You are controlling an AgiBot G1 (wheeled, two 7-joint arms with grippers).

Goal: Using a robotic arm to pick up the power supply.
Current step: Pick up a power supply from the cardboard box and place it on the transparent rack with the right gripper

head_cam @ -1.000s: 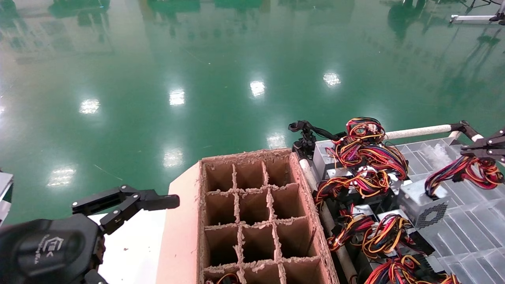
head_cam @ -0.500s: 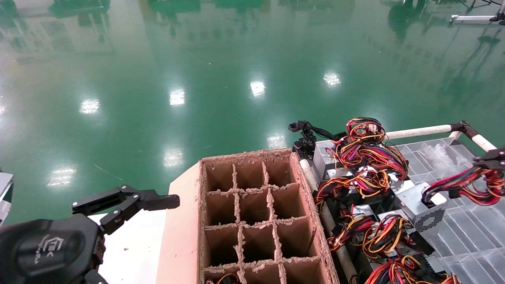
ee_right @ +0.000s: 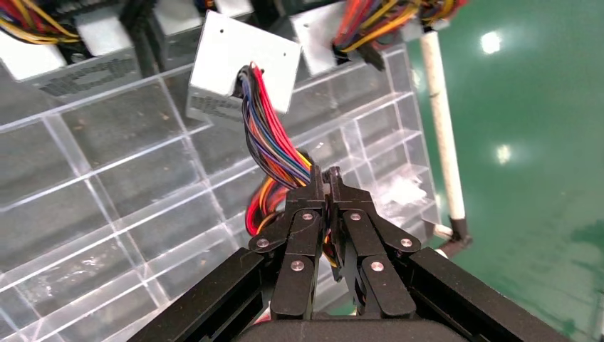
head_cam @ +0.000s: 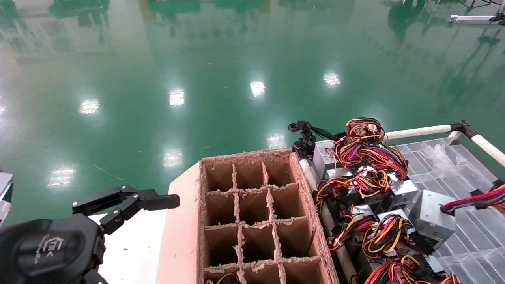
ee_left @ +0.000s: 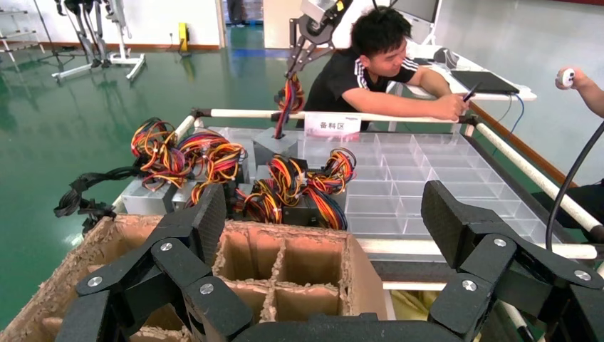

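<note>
Left hand (head_cam: 126, 203) parked at our near left, fingers spread wide, nothing in them, beside the brown cardboard divider box (head_cam: 256, 217) with its empty cells.

Right of the box, a heap of grey units with red, orange and yellow wire bundles (head_cam: 367, 157) lies on the clear gridded tray (head_cam: 465, 236), which serves as the surface here; a white rail (head_cam: 418, 131) edges it.

Far right: the power supply (head_cam: 432, 215), silver-grey, sits tilted at the tray. Its wire bundle (ee_right: 267, 135) runs out toward the right hand (ee_right: 327, 187), whose fingers are pressed together on those wires.

We judge the lowering is under way, by the cable, not the case. Next move calls for a steady set-down; the box may swing or the wires may slip.

Room: glossy green floor (head_cam: 197, 79) with lamp reflections. A person in black (ee_left: 370, 68) leans at the tray's far side.
</note>
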